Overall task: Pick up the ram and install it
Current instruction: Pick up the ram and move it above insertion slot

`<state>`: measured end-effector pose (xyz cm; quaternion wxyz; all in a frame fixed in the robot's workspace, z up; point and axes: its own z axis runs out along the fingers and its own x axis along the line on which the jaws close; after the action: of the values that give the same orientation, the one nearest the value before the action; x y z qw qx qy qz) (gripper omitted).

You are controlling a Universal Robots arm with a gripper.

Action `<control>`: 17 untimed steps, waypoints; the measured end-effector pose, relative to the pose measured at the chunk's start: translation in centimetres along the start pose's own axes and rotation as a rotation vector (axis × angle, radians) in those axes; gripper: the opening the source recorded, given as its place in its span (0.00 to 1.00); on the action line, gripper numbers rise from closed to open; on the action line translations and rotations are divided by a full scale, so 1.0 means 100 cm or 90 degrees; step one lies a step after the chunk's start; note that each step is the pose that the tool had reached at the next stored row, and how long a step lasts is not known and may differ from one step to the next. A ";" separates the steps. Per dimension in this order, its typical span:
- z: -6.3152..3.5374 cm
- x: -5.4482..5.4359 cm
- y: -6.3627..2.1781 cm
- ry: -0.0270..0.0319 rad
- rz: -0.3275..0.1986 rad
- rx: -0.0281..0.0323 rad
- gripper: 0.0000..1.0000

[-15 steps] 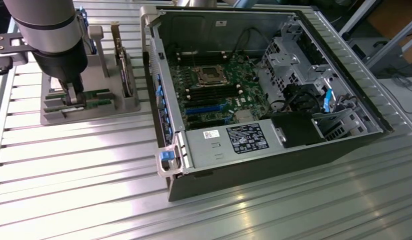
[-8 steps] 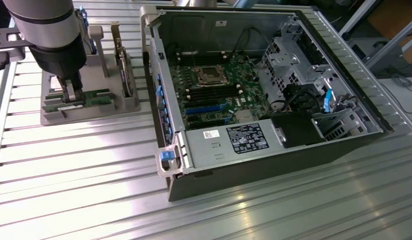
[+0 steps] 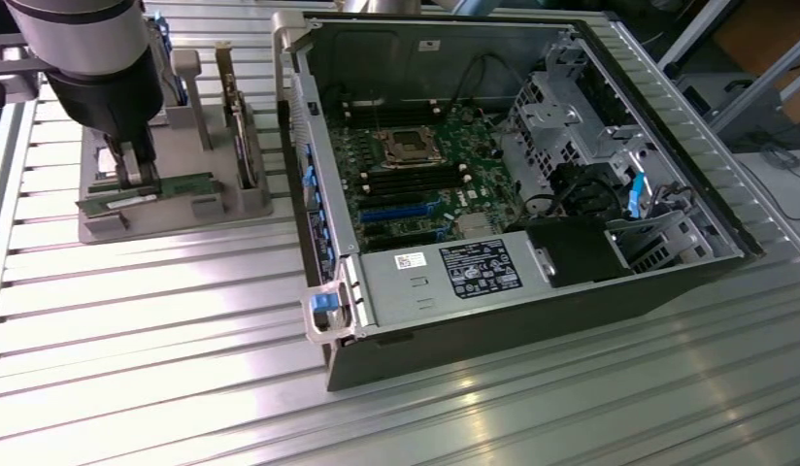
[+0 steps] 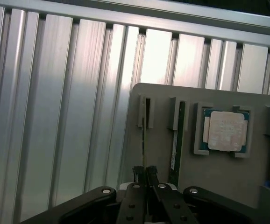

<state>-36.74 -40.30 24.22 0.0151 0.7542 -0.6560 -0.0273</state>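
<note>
Wrist view shows ram (image 4: 143, 136) clamped inside tool (image 4: 145, 174).

Making out no readable text anywhere. Showing only blurred print: the black label (image 3: 484, 269) and the white barcode sticker (image 3: 410, 260) on the power supply (image 3: 426, 296) inside the computer case (image 3: 504, 335), and the small white label (image 4: 173, 157) on the green ram stick (image 4: 178, 135) standing in the grey holder (image 4: 219, 177).
</note>
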 end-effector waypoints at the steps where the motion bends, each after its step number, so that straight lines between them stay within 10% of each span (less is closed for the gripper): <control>1: -0.0021 0.000 0.0001 0.0000 0.000 0.0000 0.13; 17: -0.0346 -0.002 0.0018 0.0000 0.000 0.0000 0.13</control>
<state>-36.74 -40.15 27.69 0.0151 0.7542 -0.6559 -0.0273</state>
